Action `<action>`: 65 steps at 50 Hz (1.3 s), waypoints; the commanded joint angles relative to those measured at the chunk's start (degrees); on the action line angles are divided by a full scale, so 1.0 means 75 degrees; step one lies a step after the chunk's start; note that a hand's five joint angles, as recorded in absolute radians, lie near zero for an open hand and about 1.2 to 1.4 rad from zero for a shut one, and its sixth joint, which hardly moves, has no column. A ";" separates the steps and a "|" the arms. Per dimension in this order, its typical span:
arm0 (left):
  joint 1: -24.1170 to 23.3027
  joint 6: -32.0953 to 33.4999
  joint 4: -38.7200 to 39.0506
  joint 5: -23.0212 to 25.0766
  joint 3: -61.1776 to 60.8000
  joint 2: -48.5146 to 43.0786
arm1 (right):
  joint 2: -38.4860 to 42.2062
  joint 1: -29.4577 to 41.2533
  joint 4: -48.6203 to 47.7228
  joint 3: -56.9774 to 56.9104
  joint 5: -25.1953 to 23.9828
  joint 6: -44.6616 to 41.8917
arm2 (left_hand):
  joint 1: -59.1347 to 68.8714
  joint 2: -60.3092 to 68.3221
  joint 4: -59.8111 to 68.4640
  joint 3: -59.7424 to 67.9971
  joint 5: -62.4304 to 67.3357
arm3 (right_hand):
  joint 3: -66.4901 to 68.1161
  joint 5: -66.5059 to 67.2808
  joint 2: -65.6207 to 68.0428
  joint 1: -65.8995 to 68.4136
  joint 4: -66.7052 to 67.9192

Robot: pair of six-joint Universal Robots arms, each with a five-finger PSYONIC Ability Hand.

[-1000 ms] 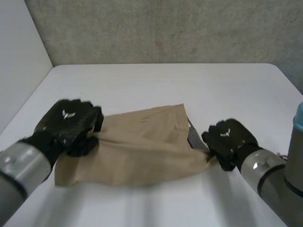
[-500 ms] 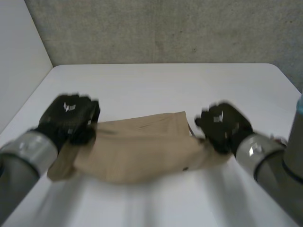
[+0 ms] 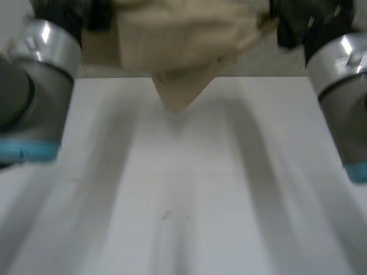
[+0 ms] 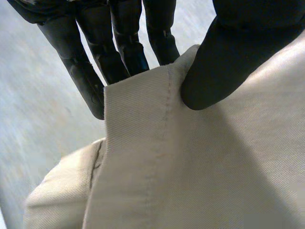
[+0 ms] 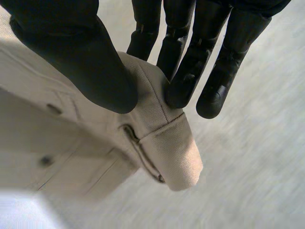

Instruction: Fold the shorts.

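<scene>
The tan shorts (image 3: 183, 40) hang in the air high above the white table (image 3: 183, 189), stretched between my two hands, with a point of cloth drooping down in the middle. My left hand (image 3: 97, 11) holds one end; its thumb (image 4: 224, 57) presses a seamed edge of the shorts (image 4: 190, 167) against the fingers (image 4: 95, 57). My right hand (image 3: 298, 23) holds the other end; its thumb (image 5: 81, 57) and fingers (image 5: 190, 71) pinch the waistband corner (image 5: 167, 148), where a button and a belt loop show.
A grey wall (image 3: 264, 63) rises behind the table's far edge. My grey forearms (image 3: 40, 74) stand raised at both sides of the head view.
Both hands have lifted the shorts from the table up high and towards the camera. The cloth no longer lies on the table.
</scene>
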 commanded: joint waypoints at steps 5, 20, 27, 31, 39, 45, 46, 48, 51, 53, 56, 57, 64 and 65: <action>-0.0207 -0.0324 0.0899 0.0162 -0.3957 -0.0420 | 0.0735 0.0025 0.0742 0.2612 -0.0353 -0.0163 | 0.2026 0.1506 0.1537 0.1532 0.1966 | 0.1527 0.1884 0.1612 0.3250 0.1558; -0.0371 -0.0359 0.0490 0.0115 -0.4333 -0.0376 | 0.0984 -0.0443 0.0472 0.3446 -0.1022 0.0562 | 0.2026 0.1506 0.1537 0.1532 0.1966 | -0.2833 -0.2476 -0.2748 -0.1110 -0.2802; -0.0324 -0.0359 0.0338 0.0127 -0.4310 -0.0059 | 0.0455 -0.1276 0.0659 0.3762 -0.1186 0.1548 | 0.2026 0.1506 0.1537 0.1532 0.1966 | -0.4653 -0.4296 -0.4568 -0.2930 -0.4622; -0.0242 -0.0359 0.0338 0.0127 -0.4263 -0.0082 | 0.0466 -0.1463 0.1150 0.3868 -0.1432 0.1607 | 0.2026 0.1506 0.1537 0.1532 0.1966 | -0.5350 -0.4993 -0.5265 -0.3627 -0.5319; -0.0137 -0.0359 0.0338 0.0139 -0.4122 -0.0211 | 0.0454 -0.1815 0.1644 0.4219 -0.1796 0.1560 | 0.2026 0.1506 0.1537 0.1532 0.1966 | -0.5911 -0.5554 -0.5826 -0.4188 -0.5880; -0.0113 -0.0370 0.0338 0.0127 -0.3994 -0.0386 | 0.0524 -0.1745 0.1351 0.4196 -0.1807 0.1630 | 0.2026 0.1506 0.1537 0.1532 0.1966 | -0.5911 -0.5554 -0.5826 -0.4188 -0.5880; -0.0113 -0.0371 0.0338 0.0127 -0.3993 -0.0410 | 0.0560 -0.1722 0.1328 0.4185 -0.1807 0.1642 | 0.2026 0.1506 0.1537 0.1532 0.1966 | -0.5889 -0.5532 -0.5804 -0.4166 -0.5858; -0.0102 -0.0371 0.0338 0.0127 -0.3959 -0.0469 | 0.0758 -0.1710 0.1211 0.4173 -0.1796 0.1642 | 0.2026 0.1506 0.1537 0.1532 0.1966 | -0.5755 -0.5398 -0.5669 -0.4032 -0.5724; -0.0055 -0.0371 0.0338 0.0127 -0.3935 -0.0527 | 0.1027 -0.1710 0.0965 0.4126 -0.1749 0.1642 | 0.2026 0.1506 0.1537 0.1532 0.1966 | -0.5220 -0.4863 -0.5134 -0.3496 -0.5188; -0.0019 -0.0371 0.0338 0.0127 -0.3923 -0.0539 | 0.1145 -0.1710 0.0848 0.4091 -0.1737 0.1642 | 0.2026 0.1506 0.1537 0.1532 0.1966 | -0.4881 -0.4525 -0.4796 -0.3158 -0.4850; -0.0008 -0.0382 0.0314 0.0127 -0.3935 -0.0539 | 0.1508 -0.1686 0.0777 0.3962 -0.1725 0.1607 | 0.2026 0.1506 0.1537 0.1532 0.1966 | -0.2647 -0.2290 -0.2562 -0.0924 -0.2616; -0.0019 -0.0382 0.0291 0.0127 -0.3946 -0.0539 | 0.1567 -0.1686 0.0765 0.3939 -0.1737 0.1607 | 0.2026 0.1506 0.1537 0.1532 0.1966 | -0.1371 -0.1014 -0.1286 0.0352 -0.1340; -0.0090 -0.0382 -0.0853 0.0173 -0.4087 -0.0201 | 0.1580 -0.1651 0.0601 0.3927 -0.1737 0.1560 | 0.0297 -0.0223 -0.0192 -0.0197 0.0236 | 0.1527 0.1884 0.1612 0.3250 0.1558; -0.0090 -0.0382 -0.1101 0.0185 -0.4110 -0.0083 | 0.1545 -0.1651 0.0566 0.3950 -0.1737 0.1560 | -0.0764 -0.1284 -0.1253 -0.1258 -0.0824 | 0.1527 0.1884 0.1612 0.3250 0.1558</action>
